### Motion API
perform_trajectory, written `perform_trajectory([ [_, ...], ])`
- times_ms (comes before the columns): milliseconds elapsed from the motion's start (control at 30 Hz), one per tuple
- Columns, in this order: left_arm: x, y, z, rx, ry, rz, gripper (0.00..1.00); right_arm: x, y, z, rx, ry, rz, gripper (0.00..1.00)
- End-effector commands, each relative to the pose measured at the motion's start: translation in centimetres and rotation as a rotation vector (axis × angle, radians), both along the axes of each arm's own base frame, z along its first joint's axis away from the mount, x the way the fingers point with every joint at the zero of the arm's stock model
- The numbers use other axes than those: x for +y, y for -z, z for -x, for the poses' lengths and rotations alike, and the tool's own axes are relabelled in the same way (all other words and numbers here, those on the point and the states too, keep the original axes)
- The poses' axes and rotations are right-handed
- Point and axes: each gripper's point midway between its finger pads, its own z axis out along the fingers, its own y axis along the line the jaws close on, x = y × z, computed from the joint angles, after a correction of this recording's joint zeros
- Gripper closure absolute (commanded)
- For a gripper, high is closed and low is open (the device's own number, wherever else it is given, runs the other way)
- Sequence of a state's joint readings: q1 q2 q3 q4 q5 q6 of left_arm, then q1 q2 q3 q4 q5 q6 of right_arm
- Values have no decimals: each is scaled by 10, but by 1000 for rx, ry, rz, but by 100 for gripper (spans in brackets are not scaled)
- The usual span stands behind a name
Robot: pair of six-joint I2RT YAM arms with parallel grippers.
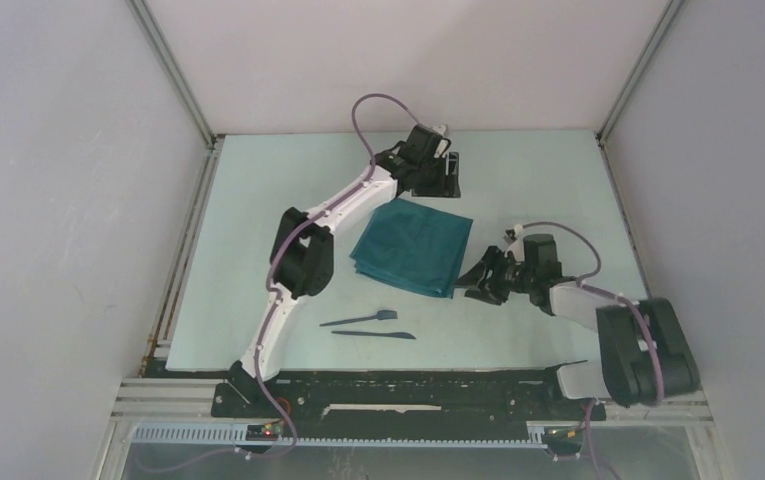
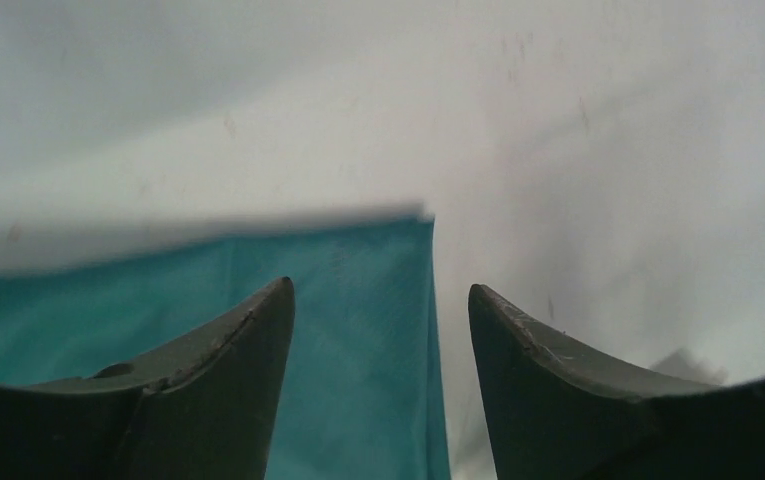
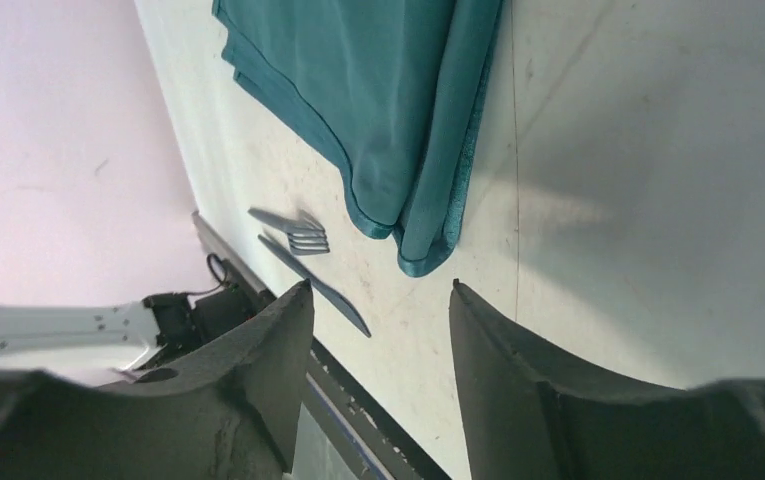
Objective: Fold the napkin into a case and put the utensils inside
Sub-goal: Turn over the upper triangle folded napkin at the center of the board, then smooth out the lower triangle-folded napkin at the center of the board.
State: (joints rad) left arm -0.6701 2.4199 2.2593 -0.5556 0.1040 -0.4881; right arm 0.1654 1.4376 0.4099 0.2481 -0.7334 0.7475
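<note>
On my pale worktop [image 1: 258, 200], furthest left, two dark utensils lie side by side near the arms' bases: one fork [image 1: 363, 319] and, just nearer me, one knife [image 1: 376, 334]. They sit apart from the cloth, I judge so that they are out of the way of the folding. In the middle lies the one teal napkin [image 1: 413, 248], flat and doubled into a layered, roughly square pad, not yet a narrow case; its stacked edges show in the right wrist view. My left hand [image 1: 445, 172] hovers over the napkin's far corner, fingers apart and gripping nothing, the cloth visible below the gap. Rightmost, my right hand [image 1: 483, 285] sits low beside the near right corner, fingers also apart and empty. Two hands at neighbouring corners would suit taking hold for the next fold, I think.
</note>
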Motion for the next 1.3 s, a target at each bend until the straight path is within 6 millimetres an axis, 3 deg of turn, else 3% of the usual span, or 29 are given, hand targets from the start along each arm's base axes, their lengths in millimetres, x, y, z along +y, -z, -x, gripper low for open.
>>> perform_trajectory([
  [0, 34, -68, 57, -18, 65, -21, 29, -34, 2, 13, 70, 66, 203, 39],
  [67, 41, -64, 90, 4, 108, -21, 29, -41, -7, 4, 52, 103, 197, 40],
  [200, 43, -17, 158, 91, 199, -91, 29, -39, -17, -13, 51, 121, 102, 43],
  [333, 34, 13, 193, 132, 254, -139, 29, -21, -17, -23, 36, 50, -17, 50],
  [433, 27, 25, 202, 118, 265, -173, 31, -14, -5, -22, 61, 4, -55, 55],
  [567, 20, 39, 206, 135, 274, -183, 35, -7, 9, -18, 90, -30, -57, 55],
  [867, 19, 70, 208, 188, 279, -226, 47, 7, 20, -12, 110, -70, -57, 56],
  [1267, 12, 84, 213, 219, 301, -236, 56, 11, 25, -10, 116, -87, -66, 74],
])
